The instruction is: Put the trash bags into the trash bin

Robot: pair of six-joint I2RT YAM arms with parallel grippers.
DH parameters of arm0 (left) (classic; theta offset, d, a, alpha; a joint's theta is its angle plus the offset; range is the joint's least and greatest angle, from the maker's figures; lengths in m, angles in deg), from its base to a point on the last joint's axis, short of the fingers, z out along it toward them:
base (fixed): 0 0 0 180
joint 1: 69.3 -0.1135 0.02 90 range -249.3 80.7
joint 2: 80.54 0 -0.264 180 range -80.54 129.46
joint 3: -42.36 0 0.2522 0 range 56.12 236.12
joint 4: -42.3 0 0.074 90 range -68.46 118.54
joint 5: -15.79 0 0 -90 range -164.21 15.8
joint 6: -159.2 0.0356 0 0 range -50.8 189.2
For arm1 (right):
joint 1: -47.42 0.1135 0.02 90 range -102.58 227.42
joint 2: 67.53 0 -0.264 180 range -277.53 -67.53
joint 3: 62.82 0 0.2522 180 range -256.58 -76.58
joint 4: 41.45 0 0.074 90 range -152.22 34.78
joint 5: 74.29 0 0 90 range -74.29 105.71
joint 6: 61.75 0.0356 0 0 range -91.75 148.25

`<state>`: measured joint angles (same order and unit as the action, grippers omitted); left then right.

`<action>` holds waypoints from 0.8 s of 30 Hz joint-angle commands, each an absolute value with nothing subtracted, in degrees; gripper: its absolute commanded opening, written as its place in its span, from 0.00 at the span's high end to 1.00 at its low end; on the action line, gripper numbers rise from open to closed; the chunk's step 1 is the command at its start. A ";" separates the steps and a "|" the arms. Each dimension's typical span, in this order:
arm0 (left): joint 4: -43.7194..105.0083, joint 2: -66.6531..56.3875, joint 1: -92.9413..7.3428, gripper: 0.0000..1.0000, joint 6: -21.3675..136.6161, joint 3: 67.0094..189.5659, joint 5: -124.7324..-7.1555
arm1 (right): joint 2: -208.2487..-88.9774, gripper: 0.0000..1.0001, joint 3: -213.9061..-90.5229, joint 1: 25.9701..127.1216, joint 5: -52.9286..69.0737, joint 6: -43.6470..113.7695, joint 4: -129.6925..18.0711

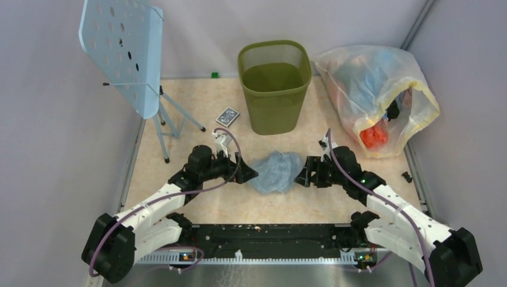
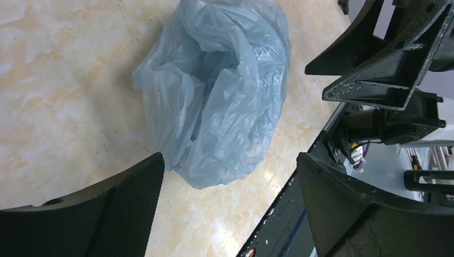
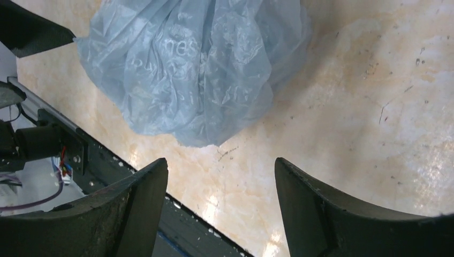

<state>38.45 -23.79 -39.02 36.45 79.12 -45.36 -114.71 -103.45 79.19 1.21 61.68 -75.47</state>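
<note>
End effectors (image 1: pixel 251 174) (image 1: pixel 302 173) gape empty, flanking trash bags (image 1: pixel 276 171).

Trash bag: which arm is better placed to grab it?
Left, marginally: the bag reaches in between the left fingers, but stops just short of the right fingers. Both pairs are open.

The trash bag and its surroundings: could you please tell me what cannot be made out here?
Trash bag lettering, wrist views: broken by creases, unreadable.
Number of bags in the bundle, all views: folds hide it.
Trash bin lower inside, top view: near wall covers part.
Sack contents, top view: hazy film blurs them.
</note>
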 commanded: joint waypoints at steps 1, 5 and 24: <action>37.39 -25.76 -38.06 0.03 36.96 80.40 -49.32 | -117.70 0.27 -103.18 79.67 3.04 61.57 -65.90; 34.58 -25.28 -36.57 0.07 36.87 81.88 -53.12 | -122.69 0.31 -103.52 79.67 4.06 61.26 -61.09; 41.76 -1.76 -30.62 0.16 46.86 91.24 -56.02 | -127.81 1.00 -105.48 79.66 -0.99 59.74 -55.12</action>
<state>35.26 -4.64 -30.82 46.66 90.51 -59.35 -131.96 -103.23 79.19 1.01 61.20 -55.93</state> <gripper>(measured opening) 0.876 0.005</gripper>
